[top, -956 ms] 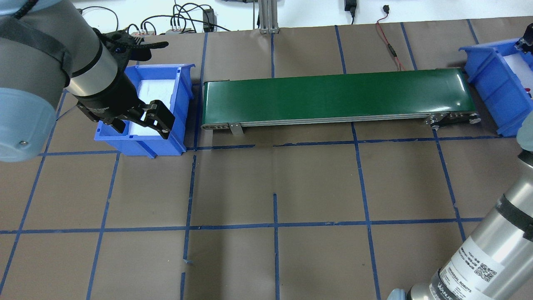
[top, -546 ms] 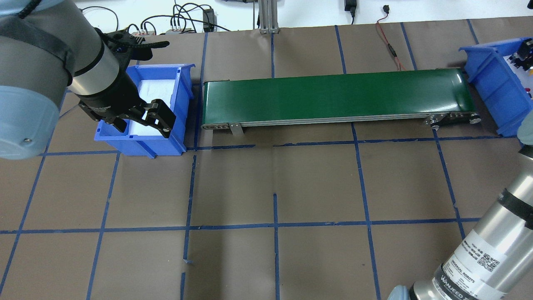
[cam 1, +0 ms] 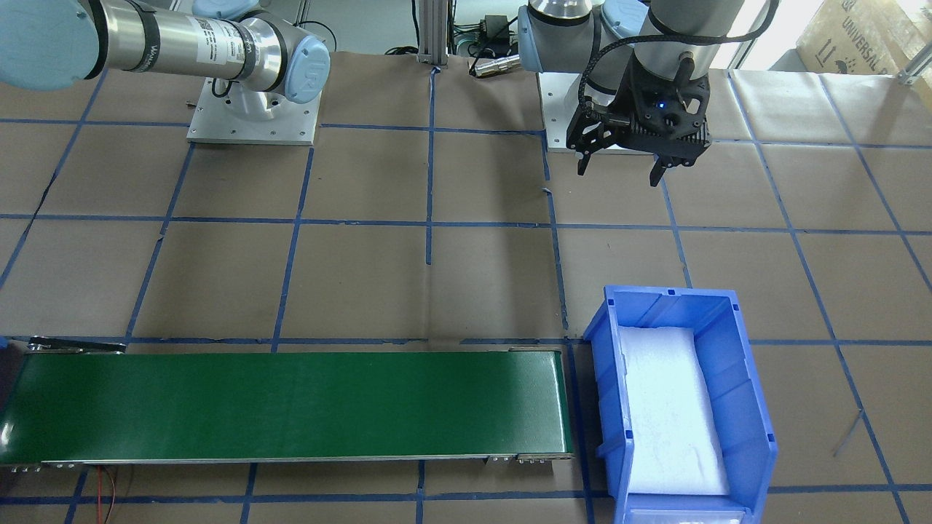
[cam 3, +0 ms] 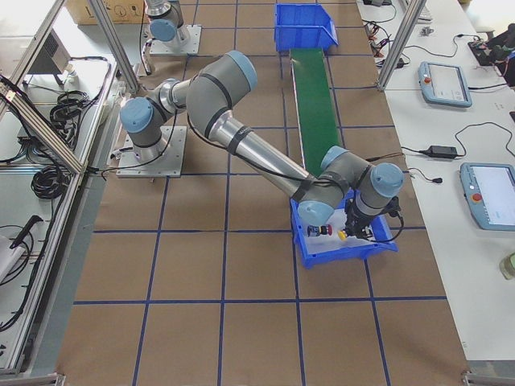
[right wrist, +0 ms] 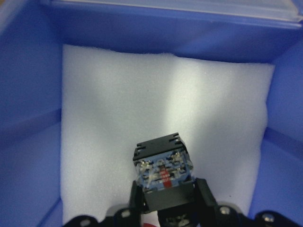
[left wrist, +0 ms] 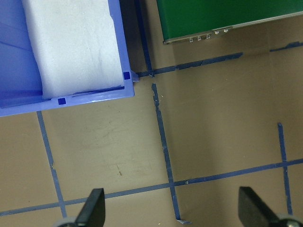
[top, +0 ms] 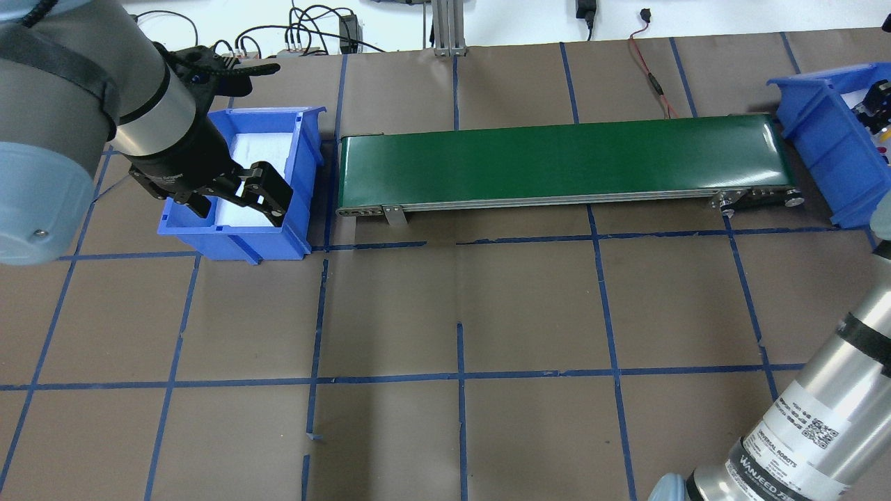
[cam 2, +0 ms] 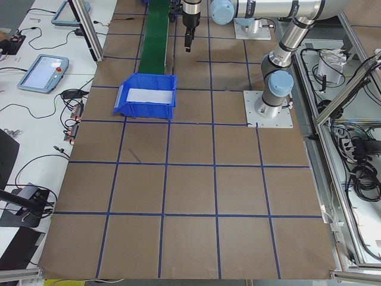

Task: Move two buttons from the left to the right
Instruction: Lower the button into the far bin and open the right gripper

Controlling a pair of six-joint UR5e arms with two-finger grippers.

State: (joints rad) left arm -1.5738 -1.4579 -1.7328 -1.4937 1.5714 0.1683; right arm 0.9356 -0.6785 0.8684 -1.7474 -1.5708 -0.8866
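Note:
My right gripper [right wrist: 168, 196] is shut on a button [right wrist: 163, 170] by its black-and-grey block body, low over the white foam inside the right blue bin [right wrist: 28, 94]. The exterior right view shows a yellow cap at that gripper [cam 3: 354, 233], and the red-capped button [cam 3: 326, 231] lies on the foam beside it. In the overhead view the right gripper [top: 878, 104] is only partly visible at the frame edge. My left gripper [left wrist: 173, 210] hangs open and empty over bare table, just in front of the left blue bin [top: 306, 174], where only white foam shows.
A long green conveyor belt [top: 557, 163] runs between the two bins. Brown paper with blue tape lines covers the table. Cables lie along the far edge [top: 313, 35]. My right arm's forearm [top: 814, 417] crosses the near right corner.
The right gripper has come down deeper into the right bin with the button. The left gripper has barely moved, still open.

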